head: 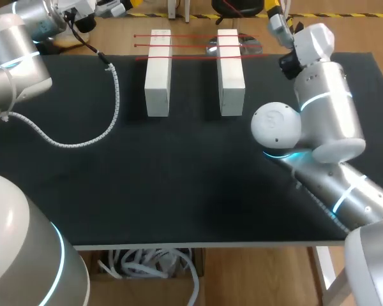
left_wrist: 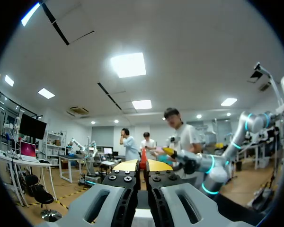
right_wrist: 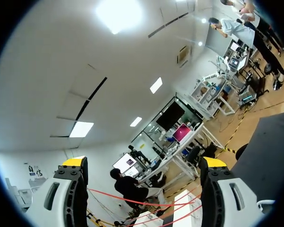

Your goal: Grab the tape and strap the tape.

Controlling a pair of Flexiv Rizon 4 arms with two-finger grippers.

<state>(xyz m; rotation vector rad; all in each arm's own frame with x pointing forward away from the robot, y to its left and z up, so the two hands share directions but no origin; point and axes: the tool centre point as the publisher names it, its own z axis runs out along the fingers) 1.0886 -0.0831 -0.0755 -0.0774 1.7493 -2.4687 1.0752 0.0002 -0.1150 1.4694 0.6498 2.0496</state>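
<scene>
Two white blocks [head: 157, 71] [head: 230, 70] stand upright side by side at the far middle of the black table [head: 179, 178]. Three thin red tape strands [head: 191, 46] run across their far ends. A stool's shiny base stands on the floor behind the right block. My left gripper [head: 127, 5] is beyond the table's far left edge; its yellow tips [left_wrist: 143, 164] are pressed together, with a red sliver just past them. My right gripper [head: 277, 19] hovers past the far edge. It [right_wrist: 144, 162] stands wide open, with the red strands [right_wrist: 132, 201] and blocks [right_wrist: 189, 210] ahead of it.
A white coiled cable [head: 112, 115] trails from my left arm across the left part of the table. My right arm's white elbow [head: 277, 124] hangs over the right side, close to the right block.
</scene>
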